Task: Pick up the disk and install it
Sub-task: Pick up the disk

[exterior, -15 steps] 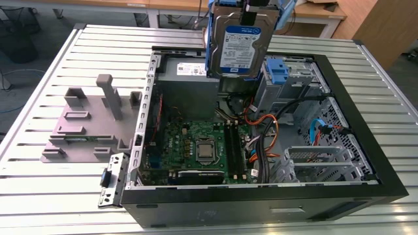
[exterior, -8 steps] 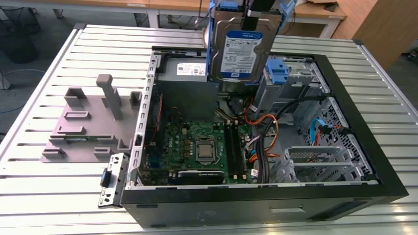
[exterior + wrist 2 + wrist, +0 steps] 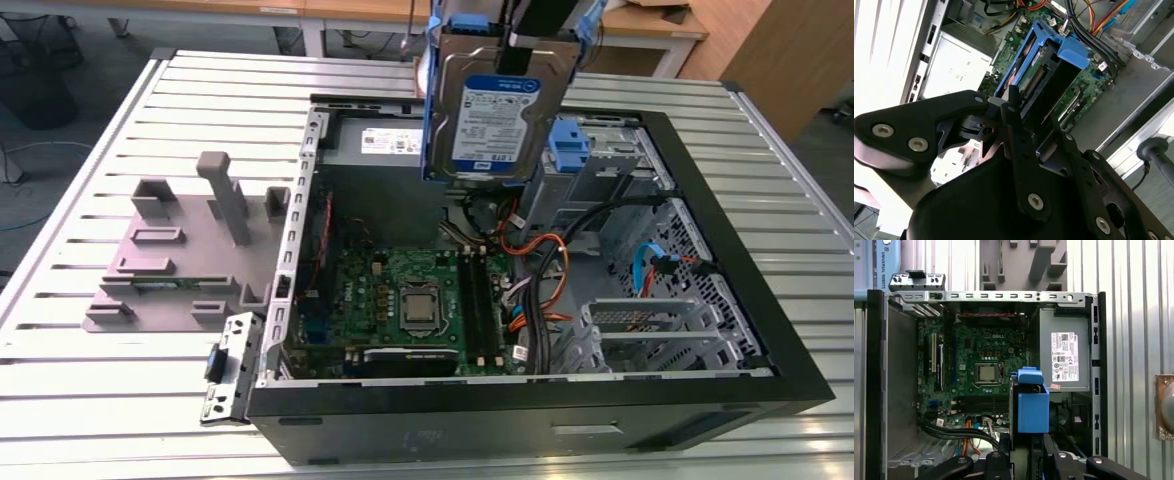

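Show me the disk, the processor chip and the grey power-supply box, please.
Disk [image 3: 497,125]: exterior view, on its white-and-blue label.
Processor chip [image 3: 418,304]: exterior view, on its silver top.
Power-supply box [image 3: 1064,320]: first wrist view, on the bare grey face beside its sticker.

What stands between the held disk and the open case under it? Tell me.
Nothing visible: the tool grips the disk over the open computer case, which has no lid on. Loose cables lie inside by the metal cage.
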